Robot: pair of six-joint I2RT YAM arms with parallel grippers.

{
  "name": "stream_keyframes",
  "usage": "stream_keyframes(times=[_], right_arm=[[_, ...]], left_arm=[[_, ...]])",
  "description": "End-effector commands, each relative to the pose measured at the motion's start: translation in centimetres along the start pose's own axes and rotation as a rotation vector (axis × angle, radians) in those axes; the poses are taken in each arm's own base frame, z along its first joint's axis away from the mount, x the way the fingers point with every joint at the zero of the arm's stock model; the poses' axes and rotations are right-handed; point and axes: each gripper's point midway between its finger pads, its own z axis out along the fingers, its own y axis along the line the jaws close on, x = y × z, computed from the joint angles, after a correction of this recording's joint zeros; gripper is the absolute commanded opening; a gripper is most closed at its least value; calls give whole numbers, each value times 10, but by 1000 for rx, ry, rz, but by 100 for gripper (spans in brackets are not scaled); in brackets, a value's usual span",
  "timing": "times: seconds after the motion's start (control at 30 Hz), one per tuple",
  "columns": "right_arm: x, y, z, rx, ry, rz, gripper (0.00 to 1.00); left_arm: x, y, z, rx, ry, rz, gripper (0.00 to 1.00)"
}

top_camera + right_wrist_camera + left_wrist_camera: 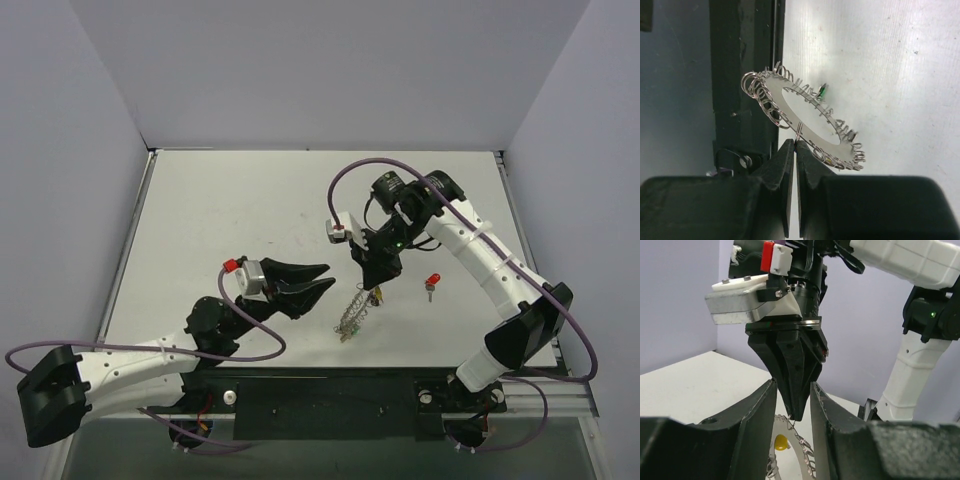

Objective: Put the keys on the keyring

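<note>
My right gripper (372, 287) (795, 142) is shut on a small wire loop of the keyring (805, 115). The silvery coiled keyring (352, 316) hangs tilted below it, above the table. A green-headed key (823, 91) and a yellow-headed key (781, 442) hang on the ring. A red-headed key (432, 283) lies alone on the table to the right. My left gripper (330, 275) (793, 385) is open just left of the ring. In the left wrist view the right gripper's fingertips (799, 405) point down between its jaws, not clamped.
The white table (230, 210) is enclosed by grey walls at the back and sides. A black rail (330, 395) with both arm bases runs along the near edge. The right arm (480, 260) arcs over the table's right half.
</note>
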Motion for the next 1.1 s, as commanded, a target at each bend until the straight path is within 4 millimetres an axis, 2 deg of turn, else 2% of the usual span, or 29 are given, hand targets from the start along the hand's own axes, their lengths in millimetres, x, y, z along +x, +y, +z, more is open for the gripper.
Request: stream_keyframes(times=[0.0,0.13,0.27,0.3,0.4,0.6,0.77,1.07], right_arm=[[27,18,-14,-25,229,-2,0],[38,23,-28,-28,375,-23,0],[49,20,-26,-13,470,-63,0],[49,20,-25,-17,473,-63,0],[47,22,-24,-25,467,-68,0],[45,24,-21,-38,455,-73,0],[42,25,-18,-59,439,-70,0],[39,26,-14,-77,422,-70,0]], left_arm=[[27,0,-8,33,224,141,42],[55,4,-14,98,396,298,41],[66,9,-7,126,428,381,41],[63,9,-2,140,406,408,42],[74,13,6,147,413,441,40],[76,17,20,144,365,464,37],[68,16,29,131,299,458,36],[77,17,30,129,298,421,34]])
